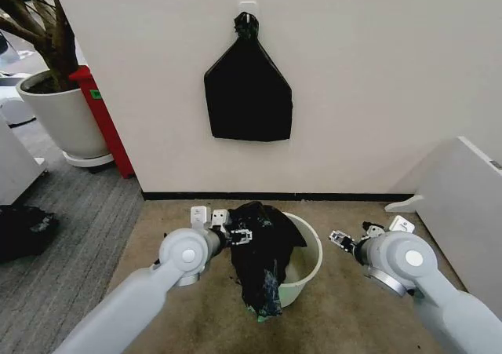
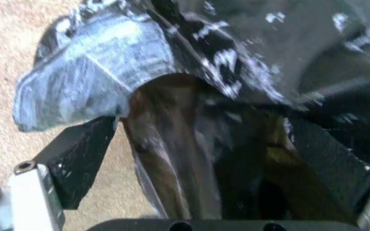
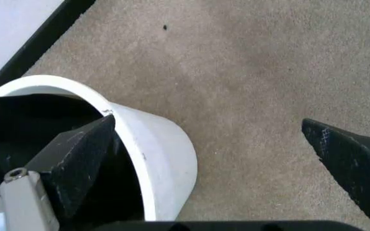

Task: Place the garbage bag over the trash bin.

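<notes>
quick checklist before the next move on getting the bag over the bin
1. Left gripper has hold of the garbage bag: not yet, plastic sits between its open fingers.
2. Bag covers the whole rim: not ok, it hangs over the left side while the right rim is bare.
3. Trash bin upright: ok.
4. Right gripper free: ok, open beside the bin.
5. Bag mouth open: cannot tell.

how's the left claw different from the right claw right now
The left claw is at the trash bin's left rim with the garbage bag between its fingers; the right claw hovers just off the bin's right side over bare carpet. The left claw's fingers are open around plastic, while the right claw's are spread just as wide with nothing between them. Both sit low, near rim height, pointing toward the bin.
</notes>
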Controlling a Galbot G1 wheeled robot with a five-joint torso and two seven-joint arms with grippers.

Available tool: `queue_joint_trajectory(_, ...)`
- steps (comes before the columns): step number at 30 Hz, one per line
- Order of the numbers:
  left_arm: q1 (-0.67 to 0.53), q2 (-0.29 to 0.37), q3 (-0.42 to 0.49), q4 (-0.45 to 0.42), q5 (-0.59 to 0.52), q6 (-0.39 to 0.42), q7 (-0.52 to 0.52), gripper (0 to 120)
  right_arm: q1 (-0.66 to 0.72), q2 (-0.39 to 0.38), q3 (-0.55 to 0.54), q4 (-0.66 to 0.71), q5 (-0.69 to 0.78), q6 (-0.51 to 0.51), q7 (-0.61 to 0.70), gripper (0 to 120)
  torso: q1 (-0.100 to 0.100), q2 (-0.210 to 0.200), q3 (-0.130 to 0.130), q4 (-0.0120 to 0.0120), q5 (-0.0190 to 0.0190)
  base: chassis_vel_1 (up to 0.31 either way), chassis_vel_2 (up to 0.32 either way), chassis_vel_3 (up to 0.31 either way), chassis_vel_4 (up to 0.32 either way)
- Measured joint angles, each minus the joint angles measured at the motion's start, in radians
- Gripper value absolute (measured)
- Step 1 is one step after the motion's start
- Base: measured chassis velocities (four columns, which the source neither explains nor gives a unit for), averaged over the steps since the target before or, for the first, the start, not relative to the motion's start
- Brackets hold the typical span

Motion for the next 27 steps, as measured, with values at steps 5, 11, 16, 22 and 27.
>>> queue_joint_trajectory(5, 0.037, 0.010, 0.001, -0.034, -0.006, 0.000, -0.030, 100, -0.004, 0.001, 0.002, 0.000, -0.002, 0.001, 0.000, 100, 0.000, 0.000, 0.000, 0.0002, 0.0000, 0.000, 0.000, 0.000, 0.000)
queue_joint_trajectory(11, 0.050, 0.004, 0.009, -0.033, 0.012, -0.001, -0.034, 100, -0.008, 0.000, 0.007, 0.002, -0.002, 0.003, 0.001, 100, 0.000, 0.000, 0.000, 0.0001, -0.0001, 0.000, 0.000, 0.000, 0.000)
queue_joint_trajectory(16, 0.053, -0.008, 0.020, -0.018, 0.045, -0.002, -0.021, 100, -0.020, -0.001, 0.014, 0.005, -0.003, 0.003, 0.001, 100, 0.000, 0.000, 0.000, 0.0001, 0.0000, 0.000, 0.000, 0.000, 0.000)
queue_joint_trajectory(22, 0.033, -0.058, 0.034, 0.036, 0.069, -0.009, -0.004, 100, -0.026, 0.001, 0.015, 0.006, -0.010, 0.003, -0.003, 100, 0.000, 0.000, 0.000, 0.0001, 0.0001, 0.000, 0.000, 0.000, 0.000)
queue_joint_trajectory(27, 0.005, -0.116, 0.055, 0.089, 0.076, -0.014, -0.006, 100, -0.027, 0.001, 0.015, 0.008, -0.012, 0.003, -0.008, 100, 0.000, 0.000, 0.000, 0.0001, 0.0000, 0.000, 0.000, 0.000, 0.000)
